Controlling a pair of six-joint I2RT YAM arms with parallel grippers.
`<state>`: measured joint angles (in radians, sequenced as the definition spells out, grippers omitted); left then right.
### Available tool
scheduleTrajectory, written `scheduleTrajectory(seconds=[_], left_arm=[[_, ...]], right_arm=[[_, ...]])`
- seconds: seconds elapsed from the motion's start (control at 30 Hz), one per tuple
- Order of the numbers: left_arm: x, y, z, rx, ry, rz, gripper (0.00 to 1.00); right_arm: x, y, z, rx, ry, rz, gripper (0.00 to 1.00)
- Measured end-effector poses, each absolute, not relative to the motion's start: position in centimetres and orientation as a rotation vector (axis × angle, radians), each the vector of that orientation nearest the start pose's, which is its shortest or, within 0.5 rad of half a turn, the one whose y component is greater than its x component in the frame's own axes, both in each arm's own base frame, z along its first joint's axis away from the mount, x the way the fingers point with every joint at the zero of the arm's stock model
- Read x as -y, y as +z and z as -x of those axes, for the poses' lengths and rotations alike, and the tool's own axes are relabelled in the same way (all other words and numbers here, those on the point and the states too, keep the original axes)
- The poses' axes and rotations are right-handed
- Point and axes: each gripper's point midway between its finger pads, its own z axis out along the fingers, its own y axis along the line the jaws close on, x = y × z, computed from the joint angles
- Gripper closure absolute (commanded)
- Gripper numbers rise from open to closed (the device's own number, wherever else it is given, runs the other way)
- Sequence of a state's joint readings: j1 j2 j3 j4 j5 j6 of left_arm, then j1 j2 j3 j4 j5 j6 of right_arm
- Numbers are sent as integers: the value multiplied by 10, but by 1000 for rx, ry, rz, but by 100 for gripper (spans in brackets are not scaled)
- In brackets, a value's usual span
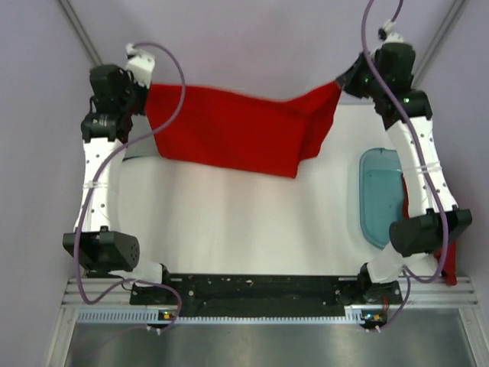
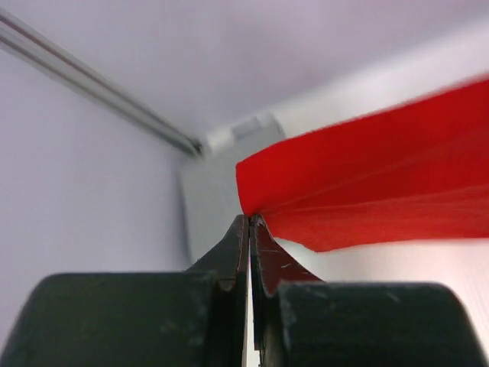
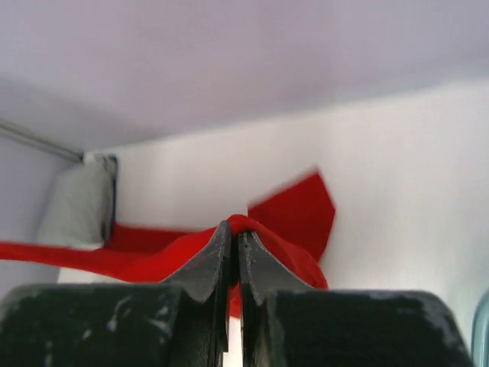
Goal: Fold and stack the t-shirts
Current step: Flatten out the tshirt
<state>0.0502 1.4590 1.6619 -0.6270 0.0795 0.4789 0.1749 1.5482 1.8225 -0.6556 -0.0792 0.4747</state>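
A bright red t-shirt [image 1: 237, 130] hangs stretched between my two grippers over the far part of the white table [image 1: 229, 222], its lower edge sagging toward the table. My left gripper [image 1: 147, 95] is shut on its left corner; in the left wrist view the jaws [image 2: 250, 220] pinch the red cloth [image 2: 367, 183]. My right gripper [image 1: 342, 82] is shut on its right corner; in the right wrist view the cloth [image 3: 298, 210] bunches over the closed tips [image 3: 234, 229]. A bit of darker red cloth [image 1: 451, 264] shows at the right edge behind my right arm. The grey t-shirt lies folded at the far left of the table, partly hidden behind the red cloth.
A translucent light-blue plastic tub [image 1: 380, 195] sits at the table's right side beside my right arm. Grey enclosure walls with metal frame bars [image 1: 80, 30] stand close behind both grippers. The black base rail [image 1: 260, 289] runs along the near edge.
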Motion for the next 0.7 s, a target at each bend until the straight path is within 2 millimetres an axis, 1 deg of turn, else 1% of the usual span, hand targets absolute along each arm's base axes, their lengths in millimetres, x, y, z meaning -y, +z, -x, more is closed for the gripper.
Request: scheduleTrajectory(seconds=[0.03,0.07,0.1,0.13,0.17,0.2,0.27,0.3,0.33,0.37,0.4,0.43,0.47,0.5,0.53,0.6,0.63,0.7], left_arm=[[-28,384,-445,-1854,280,-442,100],[-29,411,-452,-1790,291,-419,100],[-29,439,-455,-1719,301,-396,100],[-29,462,-454,-1660,310,-380,100],[-28,480,-451,-1612,315,-370,100],[-27,494,-446,-1573,316,-366,100],[-23,507,-437,-1533,306,-374,100],[-21,509,-434,-1525,300,-381,100],[-18,508,-430,-1521,289,-394,100],[-16,503,-427,-1528,280,-406,100],[-14,496,-423,-1540,273,-417,100],[-12,484,-419,-1563,265,-430,100],[-11,468,-414,-1599,255,-447,100],[-10,454,-409,-1618,254,-461,100],[-10,434,-401,-1656,252,-477,100],[-10,394,-381,-1726,254,-513,100],[-11,364,-365,-1774,257,-543,100],[-11,319,-336,-1847,263,-597,100]], right_arm=[[-108,399,-453,-1907,510,-229,100],[-104,425,-465,-1836,516,-212,100],[-98,449,-469,-1777,514,-199,100],[-94,466,-468,-1738,512,-188,100],[-90,488,-461,-1686,507,-167,100],[-87,502,-454,-1651,500,-152,100],[-80,527,-430,-1589,479,-121,100],[-79,532,-418,-1573,473,-110,100],[-78,535,-398,-1561,469,-92,100],[-77,533,-383,-1560,470,-82,100],[-77,527,-364,-1567,470,-69,100],[-76,519,-346,-1578,471,-60,100],[-76,506,-328,-1594,477,-52,100],[-76,489,-310,-1619,486,-46,100],[-78,471,-297,-1651,500,-42,100],[-85,419,-264,-1745,553,-38,100],[-90,390,-249,-1806,586,-41,100],[-103,330,-222,-1942,663,-54,100]])
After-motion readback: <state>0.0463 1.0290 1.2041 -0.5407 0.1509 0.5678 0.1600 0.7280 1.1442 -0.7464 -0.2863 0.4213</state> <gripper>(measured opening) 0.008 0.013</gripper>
